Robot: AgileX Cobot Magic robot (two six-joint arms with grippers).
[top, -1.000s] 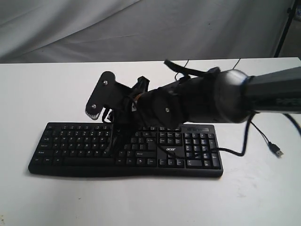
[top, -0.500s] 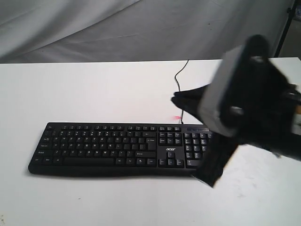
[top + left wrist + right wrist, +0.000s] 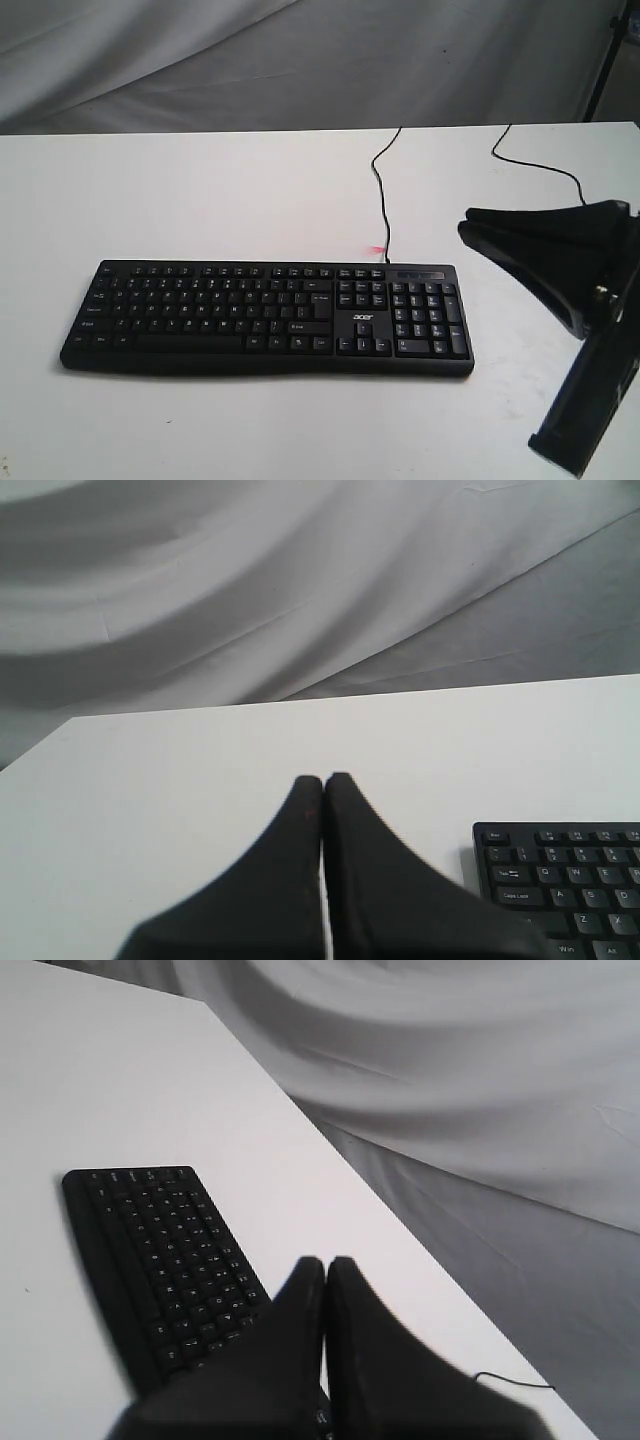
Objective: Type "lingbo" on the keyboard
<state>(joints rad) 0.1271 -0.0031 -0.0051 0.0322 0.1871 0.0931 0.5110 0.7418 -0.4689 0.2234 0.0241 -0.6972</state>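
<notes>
The black keyboard (image 3: 265,317) with white legends and an acer logo lies flat on the white table, its thin cable (image 3: 381,190) running toward the back. My right gripper (image 3: 468,228) is shut and empty, hovering just right of the number pad. In the right wrist view the shut right gripper (image 3: 325,1261) points over bare table beside the keyboard (image 3: 165,1250). The left gripper (image 3: 323,778) is shut on nothing over bare table, with the keyboard's corner (image 3: 560,880) beside it. The left arm does not show in the exterior view.
The white table (image 3: 200,190) ends at a grey cloth backdrop (image 3: 300,60). A second black cable (image 3: 540,165) crosses the table at the back right. A dark stand leg (image 3: 605,60) rises at the far right edge.
The right arm has swung away from above the keyboard's middle to the right side of the table, leaving all the keys uncovered. The keyboard has not moved.
</notes>
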